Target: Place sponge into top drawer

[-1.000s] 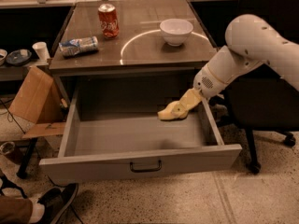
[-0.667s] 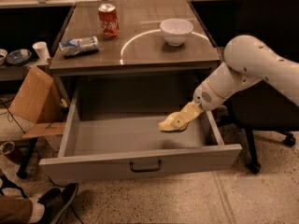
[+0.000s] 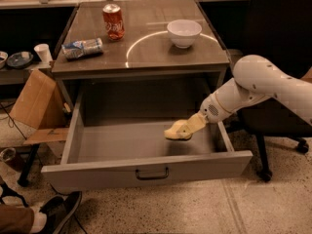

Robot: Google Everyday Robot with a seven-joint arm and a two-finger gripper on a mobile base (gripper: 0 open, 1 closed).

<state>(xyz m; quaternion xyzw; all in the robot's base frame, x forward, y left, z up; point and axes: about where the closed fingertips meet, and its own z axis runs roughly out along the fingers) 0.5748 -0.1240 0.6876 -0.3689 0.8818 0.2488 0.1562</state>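
The gripper (image 3: pixel 185 127) has sunk lower and slightly leftward since the earlier frame, its fingers opening around the sponge (image 3: pixel 173 132) (pale yellow), inside the open top drawer (image 3: pixel 97 172) near its right wall.

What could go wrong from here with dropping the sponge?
The gripper is releasing the sponge low inside the drawer, near its right wall. The arm crosses that wall and might knock it while pulling out. The soft sponge might also cling to a finger on release and get dragged back out.
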